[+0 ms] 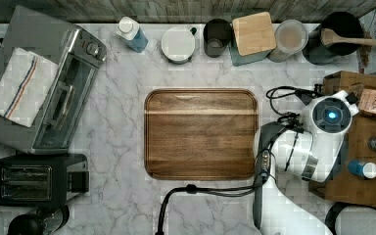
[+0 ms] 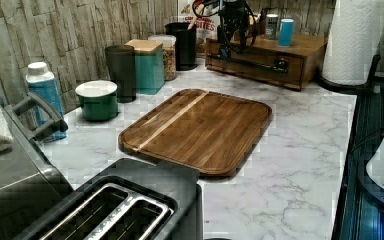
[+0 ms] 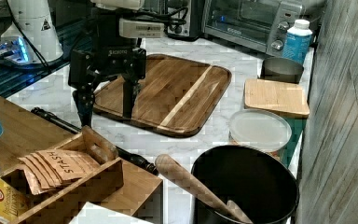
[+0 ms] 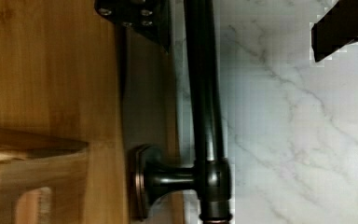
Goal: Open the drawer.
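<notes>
The wooden box unit (image 2: pixel 280 47) stands at the far end of the counter in the left view, and its drawer (image 2: pixel 267 67) looks flush with the box front. A long black bar handle (image 2: pixel 250 62) (image 3: pixel 70 125) (image 4: pixel 205 93) runs along the drawer front. My gripper (image 3: pixel 106 105) (image 2: pixel 232 46) (image 4: pixel 240 23) hangs open just above the handle, one finger (image 4: pixel 137 16) on the drawer side and the other (image 4: pixel 340 28) over the marble, so the bar lies between them untouched. In the top view the white wrist (image 1: pixel 329 117) hides the fingers.
A dark wooden cutting board (image 1: pixel 200 133) lies mid-counter beside the arm. Bottles (image 2: pixel 285 31) and a tea-bag tray (image 3: pixel 65 168) sit on the box unit. A paper towel roll (image 2: pixel 352 40) stands next to it. Canisters, a black pot (image 3: pixel 242 186), toaster oven (image 1: pixel 63 98) and toaster (image 1: pixel 34 178) ring the counter.
</notes>
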Controlling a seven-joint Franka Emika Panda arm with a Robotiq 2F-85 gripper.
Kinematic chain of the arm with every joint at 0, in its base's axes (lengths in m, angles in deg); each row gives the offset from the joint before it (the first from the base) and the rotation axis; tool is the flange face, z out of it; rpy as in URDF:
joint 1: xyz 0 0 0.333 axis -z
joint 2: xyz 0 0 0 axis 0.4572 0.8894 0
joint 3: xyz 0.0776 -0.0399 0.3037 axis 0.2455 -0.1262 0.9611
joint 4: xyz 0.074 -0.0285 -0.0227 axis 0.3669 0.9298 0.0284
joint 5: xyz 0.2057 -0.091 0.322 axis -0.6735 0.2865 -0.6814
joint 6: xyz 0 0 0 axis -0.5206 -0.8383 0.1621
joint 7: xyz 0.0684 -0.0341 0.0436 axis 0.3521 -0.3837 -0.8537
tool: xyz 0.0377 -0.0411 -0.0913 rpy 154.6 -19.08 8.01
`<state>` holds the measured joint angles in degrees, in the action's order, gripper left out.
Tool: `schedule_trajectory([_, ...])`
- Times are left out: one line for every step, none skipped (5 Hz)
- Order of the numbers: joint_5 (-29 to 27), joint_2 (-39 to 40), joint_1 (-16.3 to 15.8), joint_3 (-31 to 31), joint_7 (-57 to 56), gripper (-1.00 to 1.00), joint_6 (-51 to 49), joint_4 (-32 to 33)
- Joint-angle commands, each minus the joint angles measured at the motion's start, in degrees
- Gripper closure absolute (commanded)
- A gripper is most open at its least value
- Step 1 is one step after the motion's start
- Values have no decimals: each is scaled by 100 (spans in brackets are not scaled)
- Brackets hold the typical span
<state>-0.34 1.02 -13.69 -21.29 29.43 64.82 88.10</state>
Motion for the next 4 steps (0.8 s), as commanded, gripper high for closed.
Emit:
schedule_trajectory([-1102,210,547,102,-386,-100,411,149])
schedule_trajectory([-1072,136,370,24,-128,-100,337,296])
schedule_trajectory([-1034,390,428,41,-411,-100,247,118])
schedule_trajectory([-1104,422,466,74,-504,-100,504,224])
